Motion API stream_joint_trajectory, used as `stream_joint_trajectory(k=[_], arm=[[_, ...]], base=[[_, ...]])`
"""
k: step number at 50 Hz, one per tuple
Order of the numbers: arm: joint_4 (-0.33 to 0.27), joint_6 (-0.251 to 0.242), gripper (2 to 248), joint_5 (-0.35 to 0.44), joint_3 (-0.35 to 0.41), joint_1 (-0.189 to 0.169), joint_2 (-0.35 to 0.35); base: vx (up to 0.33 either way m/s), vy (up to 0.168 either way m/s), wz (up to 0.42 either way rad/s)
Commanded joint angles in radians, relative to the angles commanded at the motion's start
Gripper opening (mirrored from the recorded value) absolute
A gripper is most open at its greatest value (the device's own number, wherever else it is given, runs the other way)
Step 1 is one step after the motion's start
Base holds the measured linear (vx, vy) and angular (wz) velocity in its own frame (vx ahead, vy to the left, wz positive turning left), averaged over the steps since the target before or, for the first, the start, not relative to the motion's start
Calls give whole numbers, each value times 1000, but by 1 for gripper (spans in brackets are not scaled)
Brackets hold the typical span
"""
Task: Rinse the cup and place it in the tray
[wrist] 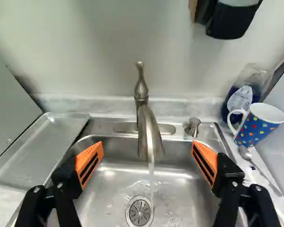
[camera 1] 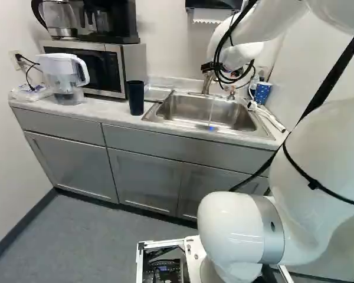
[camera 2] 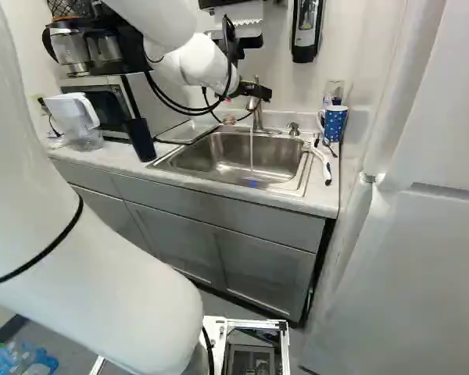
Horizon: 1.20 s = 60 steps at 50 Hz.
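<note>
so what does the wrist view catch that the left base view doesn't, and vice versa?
Wrist view only: sink drain, wall dispenser's black bottom, orange pads of the open gripper.
Left base view only: dark tumbler, water pitcher, coffee maker, cabinet doors.
Both: running faucet, dotted mug, tray.

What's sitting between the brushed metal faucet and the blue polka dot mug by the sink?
The wrist view shows a short metal knob on the sink's back ledge, between the faucet and the mug.
</note>
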Motion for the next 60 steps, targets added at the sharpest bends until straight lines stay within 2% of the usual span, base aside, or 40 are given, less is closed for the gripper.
stream_joint_trajectory(k=[48, 60], arm=[[0, 0, 247, -504, 0, 0, 0], [0, 0, 247, -505, 0, 27, 0]], base=[[0, 0, 0], [0, 0, 0]])
